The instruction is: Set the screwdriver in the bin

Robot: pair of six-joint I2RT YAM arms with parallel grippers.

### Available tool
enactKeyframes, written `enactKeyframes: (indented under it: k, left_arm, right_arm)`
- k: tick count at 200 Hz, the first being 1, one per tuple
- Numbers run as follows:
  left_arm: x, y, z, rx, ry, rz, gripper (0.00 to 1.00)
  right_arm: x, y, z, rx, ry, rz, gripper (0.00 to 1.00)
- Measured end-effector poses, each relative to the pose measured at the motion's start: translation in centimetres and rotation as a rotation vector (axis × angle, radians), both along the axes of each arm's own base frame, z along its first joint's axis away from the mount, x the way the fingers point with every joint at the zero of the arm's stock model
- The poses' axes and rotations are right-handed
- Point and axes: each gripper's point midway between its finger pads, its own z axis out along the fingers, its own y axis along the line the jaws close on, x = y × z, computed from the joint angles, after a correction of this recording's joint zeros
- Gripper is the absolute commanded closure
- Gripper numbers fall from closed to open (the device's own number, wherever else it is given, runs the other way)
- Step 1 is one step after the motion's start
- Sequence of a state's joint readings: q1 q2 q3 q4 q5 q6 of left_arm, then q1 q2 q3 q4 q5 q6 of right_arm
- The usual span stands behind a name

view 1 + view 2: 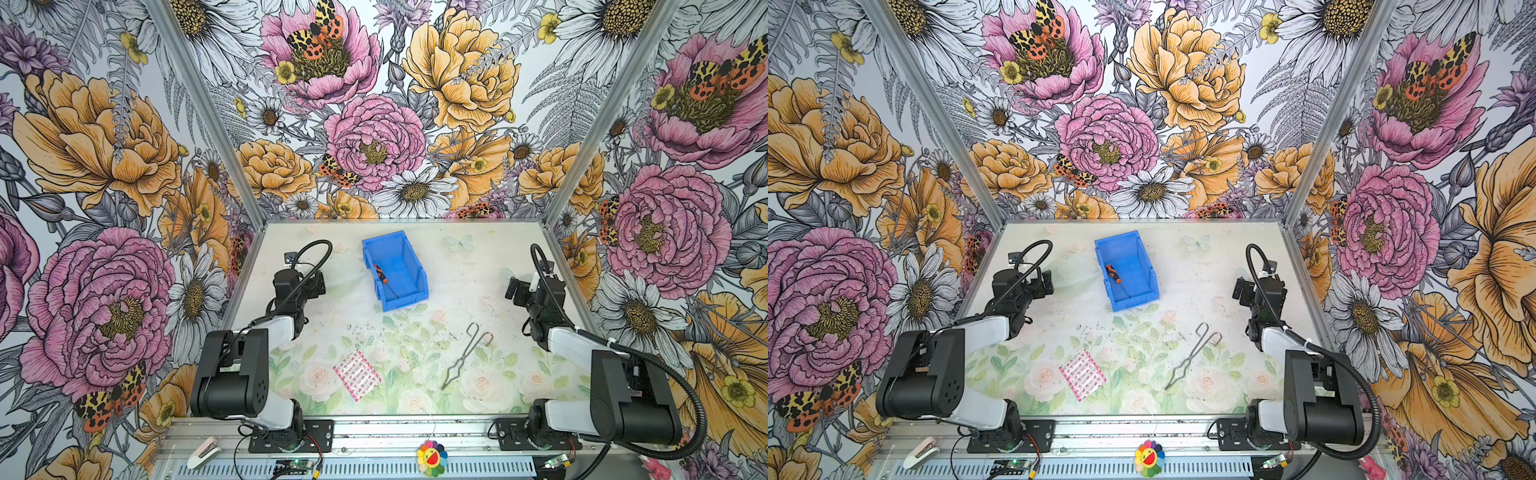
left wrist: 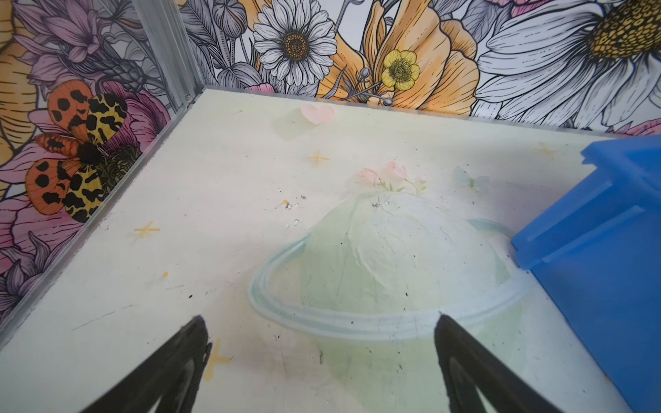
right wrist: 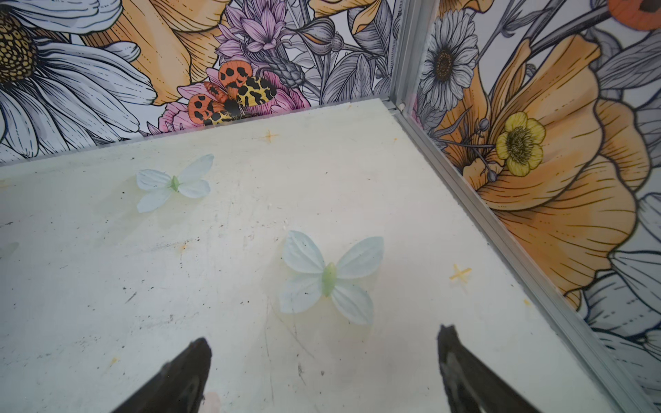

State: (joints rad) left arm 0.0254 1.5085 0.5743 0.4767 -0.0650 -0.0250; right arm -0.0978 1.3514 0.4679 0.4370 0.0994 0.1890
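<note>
The blue bin (image 1: 409,253) (image 1: 1142,253) stands at the back middle of the table in both top views. The screwdriver (image 1: 383,278) (image 1: 1115,276), with its black-and-orange handle and thin shaft, lies inside the bin along its left wall. My left gripper (image 1: 318,284) (image 2: 320,321) hovers open and empty to the left of the bin, whose blue side wall (image 2: 590,250) shows in the left wrist view. Far to the right of the bin, near the side wall, my right gripper (image 1: 513,291) (image 3: 323,336) is open over bare table with nothing between its fingers.
Grey wire tongs (image 1: 465,359) lie at the front right of the table. A flat pink-and-white packet (image 1: 356,374) lies at the front left of centre. Flowered enclosure walls with metal frames close in the back and both sides.
</note>
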Motion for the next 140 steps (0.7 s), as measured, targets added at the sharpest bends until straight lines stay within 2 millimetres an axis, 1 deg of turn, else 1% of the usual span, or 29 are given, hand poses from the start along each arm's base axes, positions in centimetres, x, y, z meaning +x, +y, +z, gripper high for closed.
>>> enactKeyframes:
  k: [11,28,50,64,87,110,140]
  left_arm:
    - [0.2,0.1,-0.1,-0.001,-0.005,0.001,0.01]
    - [0.3,0.2,-0.3,-0.002,-0.007,0.003,0.01]
    - [0.5,0.3,0.2,-0.004,-0.028,0.001,0.01]
    - [0.5,0.2,0.4,-0.011,-0.044,-0.012,0.01]
    - [0.3,0.0,0.3,-0.022,-0.054,-0.033,0.01]
    - [0.2,-0.2,0.2,-0.027,-0.058,-0.051,0.01]
    - [0.3,-0.4,0.5,-0.031,-0.07,-0.063,0.01]
  right_arm:
    - [0.2,0.0,-0.2,0.005,-0.001,0.001,0.0]
    - [0.6,0.1,-0.9,0.009,0.02,0.004,0.01]
    - [1.3,0.0,-1.5,0.01,0.037,0.004,0.0]
    - [2.0,-0.1,-1.6,0.007,0.04,0.008,0.01]
    - [3.4,1.0,-1.6,-0.016,0.046,0.06,0.01]
    - [3.7,2.5,-1.6,-0.017,0.044,0.129,0.01]
    - [3.8,2.7,-1.5,-0.017,0.041,0.152,0.01]
